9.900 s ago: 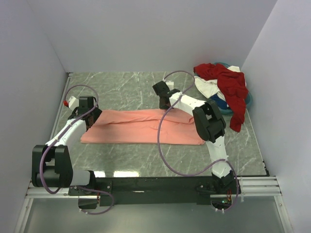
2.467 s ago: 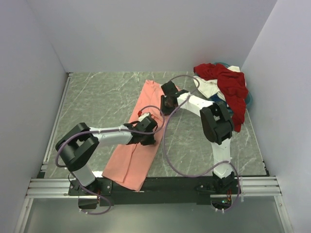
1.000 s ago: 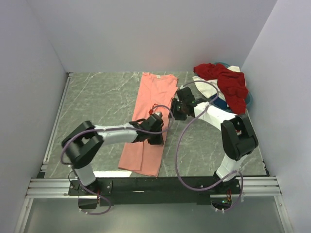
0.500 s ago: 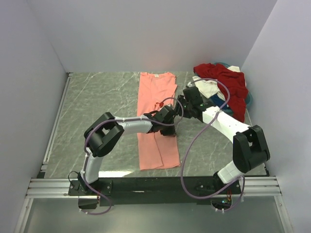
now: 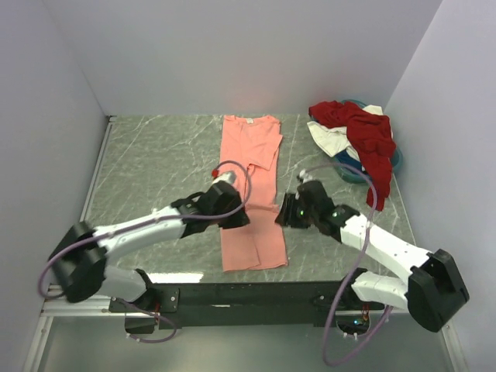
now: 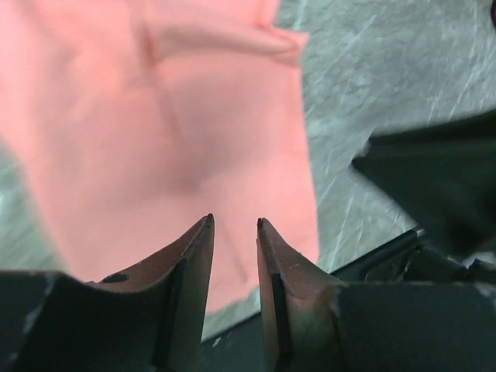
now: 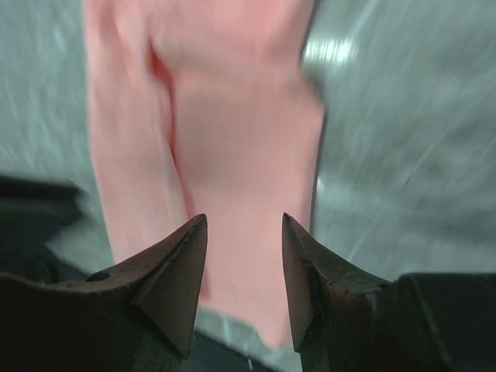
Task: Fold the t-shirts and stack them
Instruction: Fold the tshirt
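Note:
The salmon-pink t-shirt [image 5: 249,186] lies as a long narrow folded strip from the back of the table to its near edge. It fills both wrist views, as the shirt [image 6: 155,132] below the left jaws and the shirt [image 7: 232,139] below the right jaws. My left gripper [image 5: 236,218] hovers at the strip's left edge, jaws a little apart with nothing between them [image 6: 234,223]. My right gripper [image 5: 285,211] is at the strip's right edge, open and empty [image 7: 244,218]. Dark red [image 5: 364,136], white [image 5: 329,138] and teal-blue [image 5: 353,172] t-shirts lie heaped at the back right.
White walls close the table on the left, back and right. A black rail [image 5: 256,294] with the arm bases runs along the near edge, just below the shirt's hem. The green marble tabletop [image 5: 155,163] shows on both sides of the strip.
Both arms pulled back toward the near edge. The left gripper let go of the pink shirt and is opening again, and the strip now lies straight front to back.

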Controlling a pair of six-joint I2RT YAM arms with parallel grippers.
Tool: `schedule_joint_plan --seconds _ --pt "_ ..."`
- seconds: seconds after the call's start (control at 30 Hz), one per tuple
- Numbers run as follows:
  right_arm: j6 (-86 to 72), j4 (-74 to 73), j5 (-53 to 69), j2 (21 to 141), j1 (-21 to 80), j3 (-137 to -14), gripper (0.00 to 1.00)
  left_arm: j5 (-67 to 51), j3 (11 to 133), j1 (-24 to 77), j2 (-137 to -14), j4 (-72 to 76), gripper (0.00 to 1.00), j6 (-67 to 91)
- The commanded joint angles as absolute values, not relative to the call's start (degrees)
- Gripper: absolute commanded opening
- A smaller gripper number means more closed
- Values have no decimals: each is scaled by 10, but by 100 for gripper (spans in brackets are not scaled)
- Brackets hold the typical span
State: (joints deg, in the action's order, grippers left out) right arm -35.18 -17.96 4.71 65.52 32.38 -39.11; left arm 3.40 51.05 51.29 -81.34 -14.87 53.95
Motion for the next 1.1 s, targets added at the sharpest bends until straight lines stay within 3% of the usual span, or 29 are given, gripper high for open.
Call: schedule_joint_plan --seconds 0.0,0.17,0.33,0.77,0.97,1.07 --pt "-402 -182 61 607 363 -323 49 76 436 510 -740 -218 35 569" --pt "-440 -198 74 537 392 -243 48 32 361 510 -648 -229 36 591" --pt "-469 -192 89 516 410 -201 48 -30 285 510 -587 -174 43 595" --pt "-498 -178 98 514 432 -148 43 -62 236 552 -627 -120 47 612" --pt "-505 -176 109 509 440 -137 35 -22 242 586 -655 -156 36 635" --pt "-497 -191 112 510 446 -141 24 -18 249 599 -663 -157 18 642"
